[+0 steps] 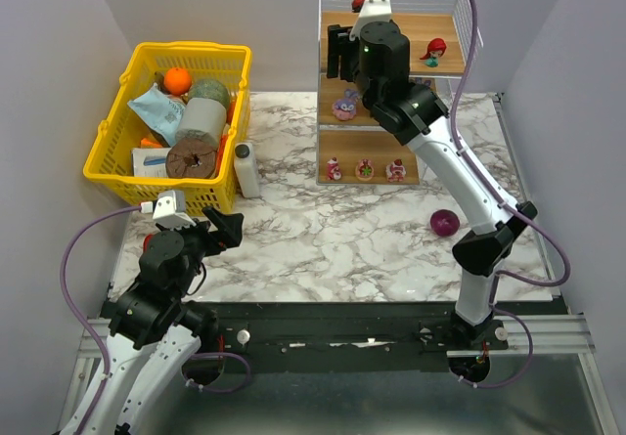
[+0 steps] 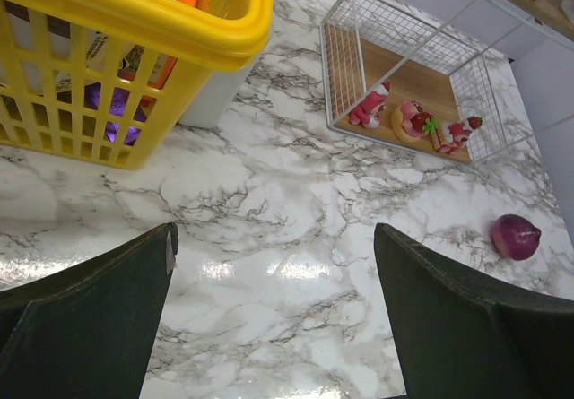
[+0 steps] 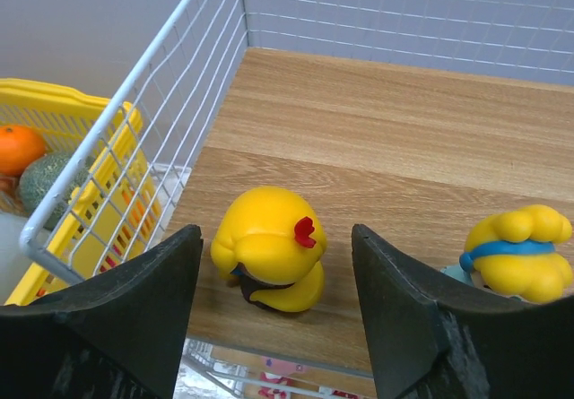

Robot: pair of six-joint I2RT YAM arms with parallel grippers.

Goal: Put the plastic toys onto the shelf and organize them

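A yellow-haired doll (image 3: pixel 269 247) stands upright on the top tier of the shelf (image 1: pixel 372 147), at the far edge of the counter (image 1: pixel 323 239); the right claw (image 3: pixel 276 238) straddles it, released, not touching; a straight upward lift should avoid toppling it; the left claw (image 2: pixel 273 238) hangs released, empty, by the near-left corner.

On the top board of the shelf (image 3: pixel 386 121) the wire side wall (image 3: pixel 132 85) closes the left side, a yellow-haired doll (image 3: pixel 269 247) and a blue-banded doll (image 3: pixel 516 251) stand near the front edge, and behind them the board is bare to the back grid (image 3: pixel 404 13).
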